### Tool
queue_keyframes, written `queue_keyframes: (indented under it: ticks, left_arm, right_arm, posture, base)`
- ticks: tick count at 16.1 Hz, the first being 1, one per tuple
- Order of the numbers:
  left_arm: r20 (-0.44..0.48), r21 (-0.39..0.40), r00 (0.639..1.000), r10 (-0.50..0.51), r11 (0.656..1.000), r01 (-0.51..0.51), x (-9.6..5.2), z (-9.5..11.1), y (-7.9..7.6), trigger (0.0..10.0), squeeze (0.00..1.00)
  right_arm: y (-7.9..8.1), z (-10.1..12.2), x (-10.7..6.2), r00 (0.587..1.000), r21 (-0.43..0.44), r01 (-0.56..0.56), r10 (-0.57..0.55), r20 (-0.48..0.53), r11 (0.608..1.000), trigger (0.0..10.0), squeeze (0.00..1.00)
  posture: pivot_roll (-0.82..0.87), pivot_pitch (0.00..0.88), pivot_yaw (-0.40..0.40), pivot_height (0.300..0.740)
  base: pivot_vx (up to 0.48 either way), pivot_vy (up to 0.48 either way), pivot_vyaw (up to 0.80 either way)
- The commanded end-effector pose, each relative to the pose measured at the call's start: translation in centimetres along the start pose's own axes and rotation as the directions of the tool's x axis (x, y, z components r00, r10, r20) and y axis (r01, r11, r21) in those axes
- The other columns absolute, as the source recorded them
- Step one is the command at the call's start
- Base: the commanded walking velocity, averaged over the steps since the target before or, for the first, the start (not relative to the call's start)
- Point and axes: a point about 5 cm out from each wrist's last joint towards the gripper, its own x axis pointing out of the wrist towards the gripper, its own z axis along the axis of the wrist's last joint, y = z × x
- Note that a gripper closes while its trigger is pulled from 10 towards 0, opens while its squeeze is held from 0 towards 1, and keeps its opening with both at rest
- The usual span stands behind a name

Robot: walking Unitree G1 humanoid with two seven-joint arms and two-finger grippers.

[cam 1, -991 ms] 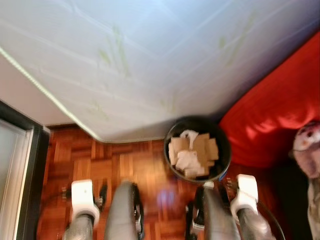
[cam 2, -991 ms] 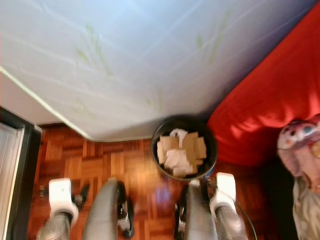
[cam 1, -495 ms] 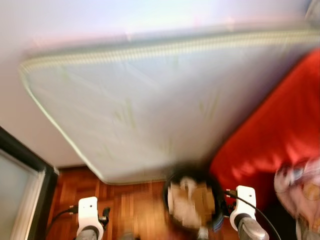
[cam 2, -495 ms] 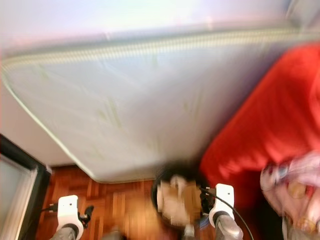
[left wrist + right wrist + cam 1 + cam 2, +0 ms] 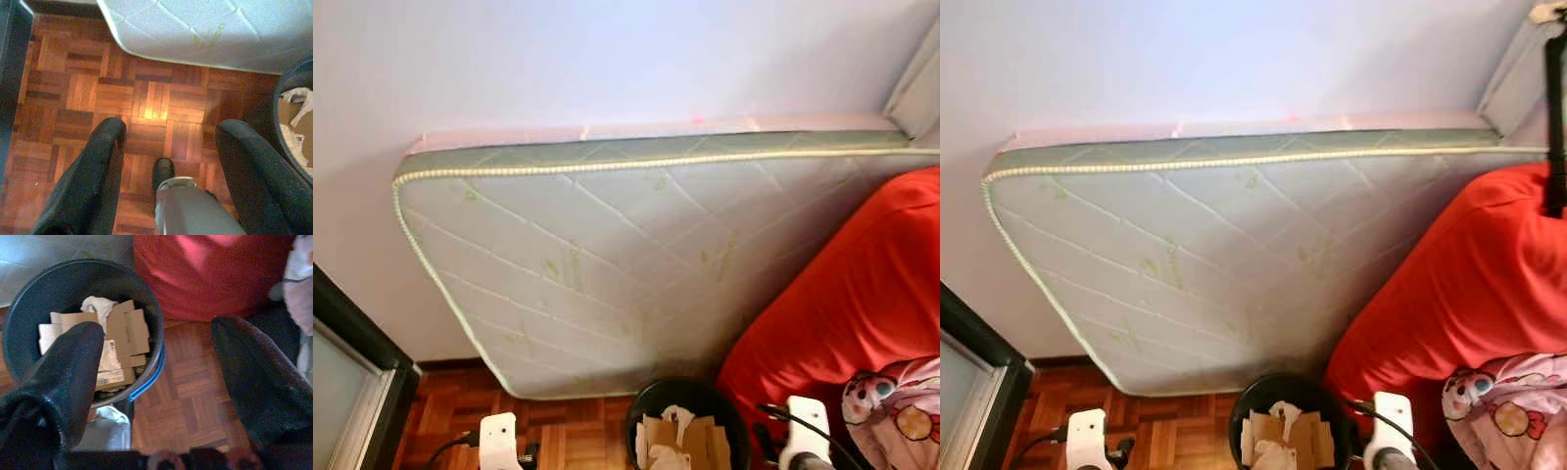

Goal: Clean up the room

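Black rubbery fingers of the right gripper stand spread wide, nothing between them. Beyond one finger sits the dark waste bin, rim trimmed with a blue band, packed with flattened cardboard pieces and a crumpled white tissue. Bin stands on the parquet floor, close under this gripper and slightly off to one side of the gap.

Left gripper: fingers likewise parted, empty, hanging over bare parquet. Bin edge visible just beyond its far finger.

Head views: bin at the lower edge, between the two wrists, its rim touching or nearly touching the foot of a quilted white mattress propped tilted against the wall. Red cushion or bedding rises just beside the bin on the robot's right; a pink printed fabric item, possibly a soft toy or clothing, lies on it at the corner. Dark door frame at the robot's left.

Judgement: both hands free, bin already loaded, so this reads as a search step. No loose litter is identifiable on the visible floor. Next move likely calls for scanning the room for a further item, or reaching for the pink fabric to the right.
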Motion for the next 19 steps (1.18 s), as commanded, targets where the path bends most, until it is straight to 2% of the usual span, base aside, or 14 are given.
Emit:
queue_keyframes:
  ticks: [1, 5, 8, 10, 13, 16, 19]
  left_arm:
    - [-0.013, 0.014, 1.000, -0.009, 1.000, 0.010, 0.0, -0.2, -0.4, 10.0, 0.00]
    - [-0.064, 0.032, 0.998, -0.025, 0.999, 0.027, -0.3, -1.3, -0.4, 10.0, 0.00]
    - [-0.094, -0.001, 0.996, -0.007, 1.000, 0.007, -0.4, -1.9, 0.3, 10.0, 0.00]
    - [-0.098, 0.011, 0.995, -0.009, 1.000, 0.010, -0.4, -1.9, 0.6, 10.0, 0.00]
    - [-0.088, 0.032, 0.996, -0.012, 0.999, 0.015, -0.2, -1.2, 1.1, 10.0, 0.00]
    - [-0.088, 0.041, 0.996, -0.010, 0.999, 0.014, 0.0, -0.7, 1.3, 10.0, 0.00]
    - [-0.104, 0.057, 0.994, -0.019, 0.998, 0.025, -0.1, -1.1, 1.3, 10.0, 0.00]
  right_arm:
    - [-0.7, -0.5, -0.2, 0.999, 0.002, 0.012, -0.012, -0.031, 1.000, 10.0, 0.00]
    - [-1.6, -0.8, -0.3, 0.998, 0.010, 0.040, -0.039, -0.055, 0.999, 10.0, 0.00]
    - [-0.7, -1.9, -0.4, 0.995, -0.047, -0.010, 0.005, -0.100, 0.999, 10.0, 0.00]
    - [-0.4, -2.0, -0.4, 0.995, -0.016, -0.006, 0.004, -0.096, 1.000, 10.0, 0.00]
    - [0.5, -1.9, -0.3, 0.996, -0.006, -0.018, 0.018, -0.089, 1.000, 10.0, 0.00]
    - [0.7, -2.0, -0.3, 0.996, 0.006, -0.018, 0.019, -0.087, 1.000, 10.0, 0.00]
    - [0.8, -2.5, -0.4, 0.994, -0.017, -0.025, 0.023, -0.105, 1.000, 10.0, 0.00]
  posture:
    - [-0.01, 0.000, -0.046, 0.740]
    - [0.01, 0.000, -0.052, 0.740]
    - [-0.02, 0.000, -0.046, 0.740]
    - [-0.03, 0.000, -0.020, 0.740]
    - [-0.04, 0.000, 0.007, 0.740]
    - [-0.05, 0.000, 0.024, 0.740]
    - [-0.04, 0.000, 0.029, 0.740]
  base:
    - [0.000, 0.000, 0.00]
    - [0.000, 0.000, 0.00]
    - [0.000, 0.000, -0.19]
    - [0.000, 0.000, -0.68]
    - [0.000, 0.000, -0.65]
    - [0.000, 0.000, -0.64]
    - [0.000, 0.000, -0.43]
